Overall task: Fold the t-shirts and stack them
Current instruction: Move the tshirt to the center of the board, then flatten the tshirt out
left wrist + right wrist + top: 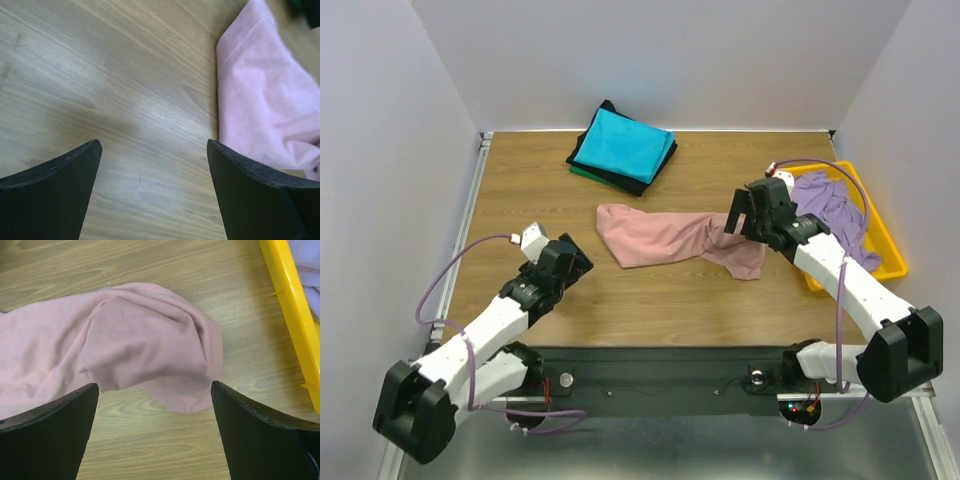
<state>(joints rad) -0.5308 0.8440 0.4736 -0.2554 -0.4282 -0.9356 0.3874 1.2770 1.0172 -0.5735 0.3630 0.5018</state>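
A dusty-pink t-shirt (665, 237) lies crumpled in a long strip across the middle of the table. It also shows in the left wrist view (265, 95) and the right wrist view (125, 335). A folded stack with the turquoise shirt (622, 143) on top of black and green ones sits at the back. A lavender shirt (830, 205) lies in the yellow tray (885, 262). My left gripper (576, 262) is open and empty, just left of the pink shirt's left end. My right gripper (738, 222) is open and empty above the shirt's right end.
The yellow tray stands at the right edge of the table, its rim visible in the right wrist view (290, 305). Bare wood lies in front of the pink shirt. Walls close in the back and both sides.
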